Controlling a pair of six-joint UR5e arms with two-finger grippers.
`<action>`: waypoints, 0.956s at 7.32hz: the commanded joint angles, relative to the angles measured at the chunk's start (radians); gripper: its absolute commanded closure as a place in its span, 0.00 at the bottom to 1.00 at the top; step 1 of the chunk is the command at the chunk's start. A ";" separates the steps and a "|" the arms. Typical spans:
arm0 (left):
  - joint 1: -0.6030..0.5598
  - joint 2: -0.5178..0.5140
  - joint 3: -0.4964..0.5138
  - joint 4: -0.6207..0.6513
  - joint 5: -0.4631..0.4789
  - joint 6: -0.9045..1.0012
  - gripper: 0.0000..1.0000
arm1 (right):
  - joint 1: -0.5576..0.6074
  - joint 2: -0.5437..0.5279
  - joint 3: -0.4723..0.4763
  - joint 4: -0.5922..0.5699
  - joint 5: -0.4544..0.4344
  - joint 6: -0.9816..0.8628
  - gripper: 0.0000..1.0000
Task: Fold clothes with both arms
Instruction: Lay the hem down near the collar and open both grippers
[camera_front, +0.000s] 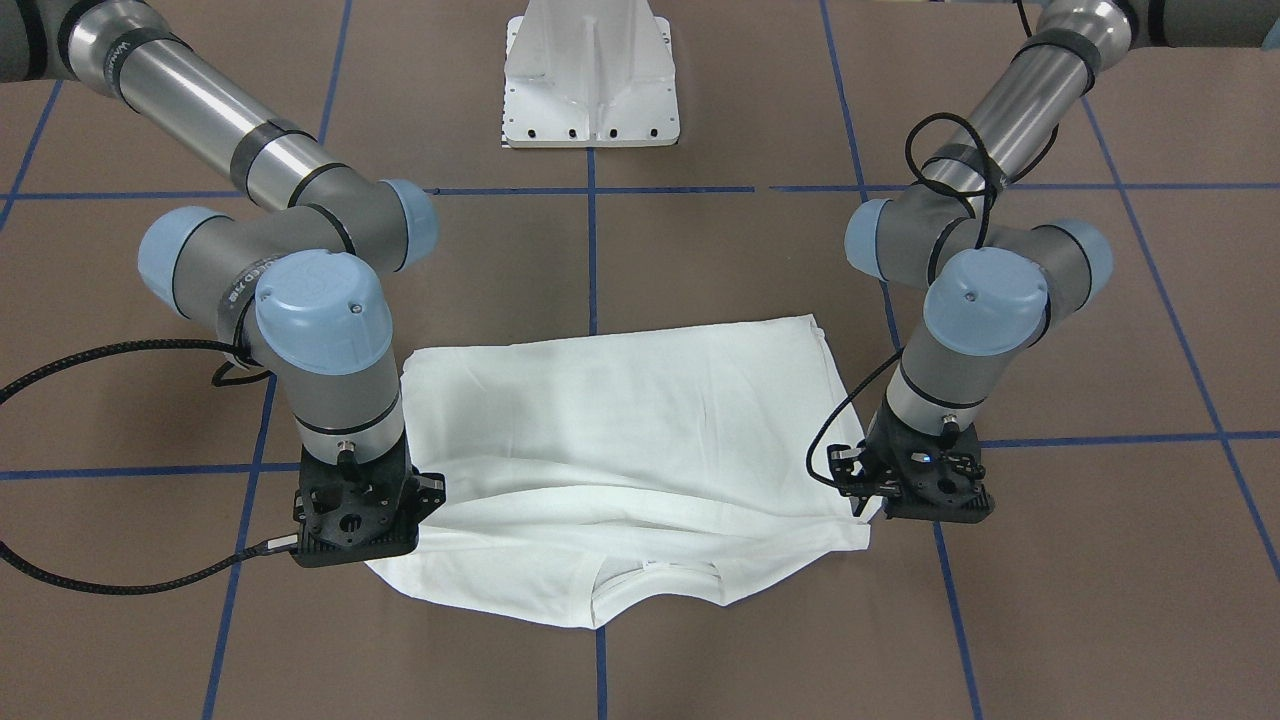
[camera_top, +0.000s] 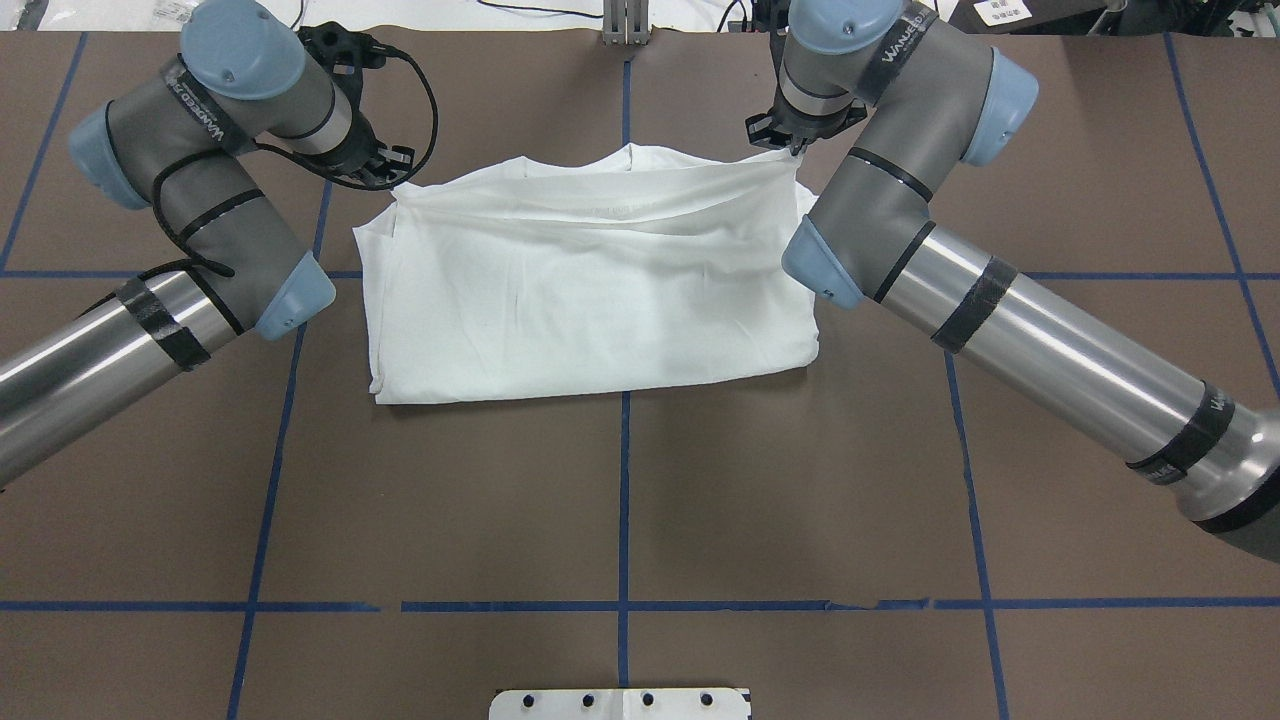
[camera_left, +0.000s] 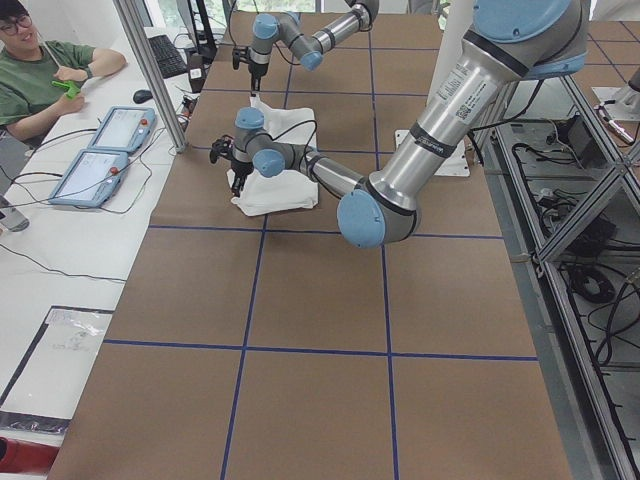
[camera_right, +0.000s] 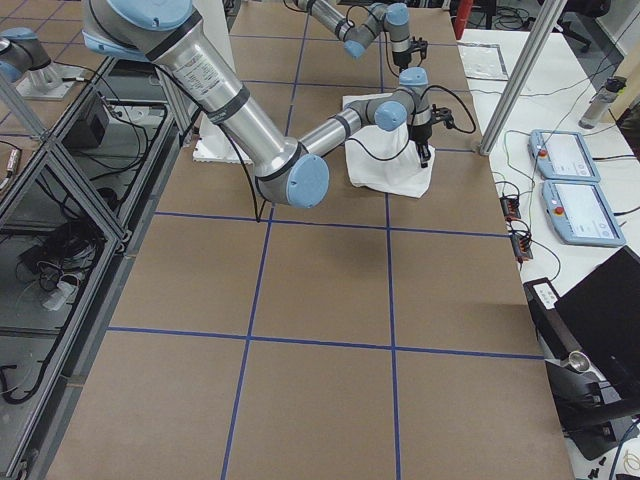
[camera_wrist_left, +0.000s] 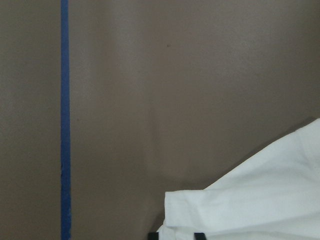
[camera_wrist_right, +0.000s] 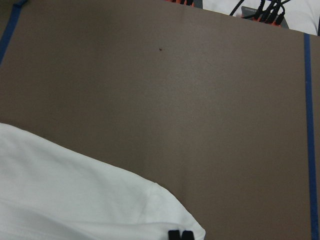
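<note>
The white T-shirt (camera_front: 620, 420) (camera_top: 590, 290) lies folded into a wide rectangle on the brown table. Its ribbed collar (camera_front: 655, 580) shows at the edge farthest from the robot. My left gripper (camera_front: 868, 515) (camera_top: 390, 175) is opening at that far edge's corner, where the wrist view has cloth (camera_wrist_left: 260, 200) between the fingertips (camera_wrist_left: 152, 235). At the other far corner my right gripper (camera_front: 425, 505) (camera_top: 790, 145) (camera_wrist_right: 180, 234) is shut on the shirt (camera_wrist_right: 75, 190). The edge between them is raised in a ridge. No printed text shows.
The white pedestal base (camera_front: 590, 90) (camera_top: 620, 703) stands behind the shirt on the robot's side. Blue tape lines (camera_top: 625, 500) grid the table. A seated person (camera_left: 40, 70) and two control tablets (camera_left: 100, 150) are at a side bench beyond the far edge.
</note>
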 joint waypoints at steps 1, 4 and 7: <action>0.000 0.068 -0.077 -0.047 -0.080 -0.002 0.00 | -0.002 0.004 -0.023 -0.001 0.011 0.026 0.00; 0.018 0.251 -0.311 -0.047 -0.130 -0.023 0.00 | -0.007 0.004 -0.011 0.001 0.048 0.028 0.00; 0.202 0.378 -0.471 -0.062 -0.050 -0.257 0.00 | -0.008 -0.002 0.014 0.003 0.048 0.025 0.00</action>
